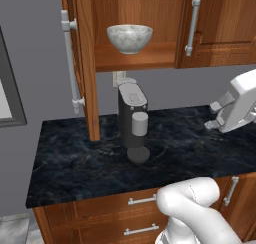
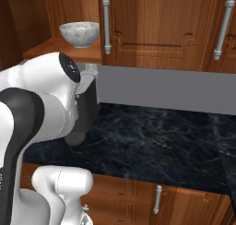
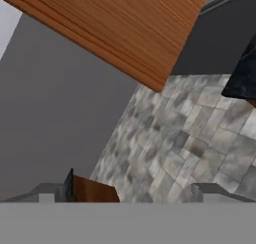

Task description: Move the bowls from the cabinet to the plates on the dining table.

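Note:
A white-grey marbled bowl (image 1: 129, 38) (image 2: 79, 33) stands upright on the wooden shelf of the open cabinet (image 1: 140, 60) (image 2: 50, 48). The cabinet's left door (image 1: 84, 63) is swung out towards me. My gripper (image 1: 215, 116) hangs at the right, over the counter, well below and to the right of the bowl. It is open, its fingertips (image 3: 52, 190) far apart with nothing between them, and it faces a tiled floor. The plates and the dining table are out of view.
A dark coffee machine (image 1: 132, 119) stands on the black marble counter (image 1: 75, 163) (image 2: 161, 136) right under the open shelf. Closed cabinet doors with long silver handles (image 1: 192, 25) (image 2: 106, 25) are to the right of the shelf. Drawers (image 1: 115, 208) sit below the counter. The counter's left part is in plain view.

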### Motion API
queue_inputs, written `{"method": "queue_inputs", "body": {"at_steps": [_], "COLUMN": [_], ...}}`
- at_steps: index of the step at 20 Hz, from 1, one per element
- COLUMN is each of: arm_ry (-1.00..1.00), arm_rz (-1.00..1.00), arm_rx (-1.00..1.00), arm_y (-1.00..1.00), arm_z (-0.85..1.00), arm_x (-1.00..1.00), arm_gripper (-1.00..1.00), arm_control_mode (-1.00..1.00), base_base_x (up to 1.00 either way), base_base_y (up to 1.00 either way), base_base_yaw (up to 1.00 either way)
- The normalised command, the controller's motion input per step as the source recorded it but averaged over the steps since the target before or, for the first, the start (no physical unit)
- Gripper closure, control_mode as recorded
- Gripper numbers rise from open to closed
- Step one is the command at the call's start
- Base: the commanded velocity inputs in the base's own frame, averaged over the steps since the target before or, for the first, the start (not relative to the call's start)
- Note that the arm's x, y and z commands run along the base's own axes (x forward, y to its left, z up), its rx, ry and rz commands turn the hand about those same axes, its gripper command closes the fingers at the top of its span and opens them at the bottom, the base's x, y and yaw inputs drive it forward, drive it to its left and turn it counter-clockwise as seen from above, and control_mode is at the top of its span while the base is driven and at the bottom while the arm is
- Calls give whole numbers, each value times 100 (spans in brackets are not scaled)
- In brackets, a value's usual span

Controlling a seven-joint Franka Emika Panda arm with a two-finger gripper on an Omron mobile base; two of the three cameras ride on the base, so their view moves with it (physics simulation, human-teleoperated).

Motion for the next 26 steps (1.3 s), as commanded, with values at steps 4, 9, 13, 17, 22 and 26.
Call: {"method": "queue_inputs", "body": {"at_steps": [4,9,13,17,22,26], "arm_ry": [-16,-16,-15,-14,-10,-4], "arm_rz": [-2,-10,-17,-20,-20,-22], "arm_rx": [-19,-27,-27,-20,-17,-16], "arm_y": [-11,-27,-39,-39,-27,-23], "arm_z": [-9,-13,-9,-3,-5,-21], "arm_x": [0,1,16,24,33,39], "arm_gripper": [-100,-100,-100,-100,-100,-100], "arm_control_mode": [-100,-100,-100,-100,-100,-100], "base_base_x": [0,0,0,0,0,0], "base_base_y": [0,0,0,0,0,0], "base_base_yaw": [0,0,0,0,0,0]}}
